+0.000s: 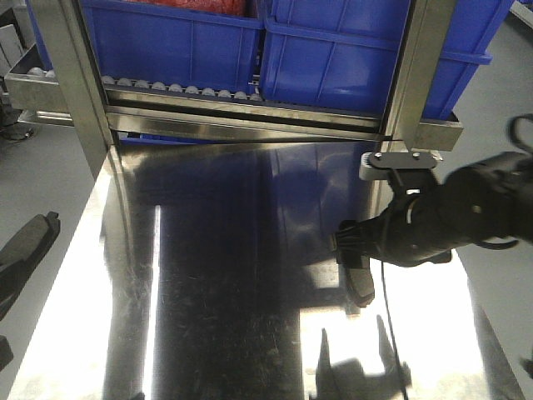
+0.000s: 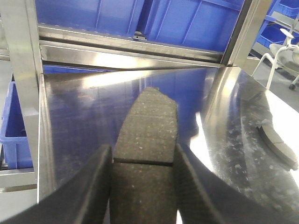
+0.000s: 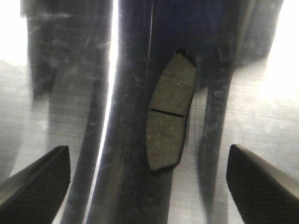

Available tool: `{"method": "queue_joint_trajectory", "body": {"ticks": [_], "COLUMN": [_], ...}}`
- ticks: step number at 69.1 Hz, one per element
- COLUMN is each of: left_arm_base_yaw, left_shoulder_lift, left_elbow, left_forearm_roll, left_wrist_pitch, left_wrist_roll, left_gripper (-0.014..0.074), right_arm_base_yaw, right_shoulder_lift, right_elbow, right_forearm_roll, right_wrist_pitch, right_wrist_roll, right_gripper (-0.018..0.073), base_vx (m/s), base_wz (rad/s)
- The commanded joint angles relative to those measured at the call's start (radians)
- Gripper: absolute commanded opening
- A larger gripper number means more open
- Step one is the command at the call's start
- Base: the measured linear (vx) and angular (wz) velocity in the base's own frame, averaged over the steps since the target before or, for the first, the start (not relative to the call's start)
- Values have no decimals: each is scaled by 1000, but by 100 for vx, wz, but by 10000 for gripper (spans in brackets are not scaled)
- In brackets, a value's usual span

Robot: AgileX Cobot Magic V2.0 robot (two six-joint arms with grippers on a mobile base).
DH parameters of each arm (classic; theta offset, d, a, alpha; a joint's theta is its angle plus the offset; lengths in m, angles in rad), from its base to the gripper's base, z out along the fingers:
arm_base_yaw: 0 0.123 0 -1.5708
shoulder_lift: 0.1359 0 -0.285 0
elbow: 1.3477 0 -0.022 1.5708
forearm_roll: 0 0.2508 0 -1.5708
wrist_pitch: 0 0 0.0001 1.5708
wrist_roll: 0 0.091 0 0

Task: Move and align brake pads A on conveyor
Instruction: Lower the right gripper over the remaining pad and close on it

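In the left wrist view my left gripper [image 2: 142,156] is shut on a brake pad [image 2: 149,121], a dark grey speckled pad with a thin cross groove that sticks out forward above the shiny steel table [image 2: 84,121]. A second brake pad [image 3: 170,116] lies flat on the steel. My right gripper [image 3: 148,151] hangs open above its near end, with both fingers well clear of it. The front view shows that pad [image 1: 362,283] at the table's right, under the right gripper [image 1: 354,250]. It also appears at the right edge of the left wrist view as a flat pad [image 2: 278,144]. The conveyor is the steel table itself.
Blue bins [image 1: 175,42] stand on a roller rack at the back of the steel table [image 1: 233,275], between steel frame posts [image 1: 75,83]. A blue crate [image 2: 14,121] sits below the table's left side. A white chair [image 2: 285,51] stands off to the right.
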Motion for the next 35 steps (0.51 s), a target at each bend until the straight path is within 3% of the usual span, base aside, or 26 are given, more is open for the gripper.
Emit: {"method": "queue_joint_trajectory", "body": {"ticks": [1,35], "left_arm_base_yaw": [-2,-2], "left_shoulder_lift": [3,3], "left_elbow": [-32,-31], "left_forearm_roll": [1,1], "left_wrist_pitch": [-100,-100], "left_wrist_roll": [-1,-1], "left_gripper": [108,108], "right_arm_base_yaw": [-1,-1], "right_shoulder_lift": [31,210], "right_elbow": [-68,-120], "right_forearm_roll": [-10,-11], "right_wrist_pitch": [-25,-77], "right_wrist_roll": [22,22], "right_gripper": [630,582], "base_vx": [0,0], "base_wz": [0,0]}}
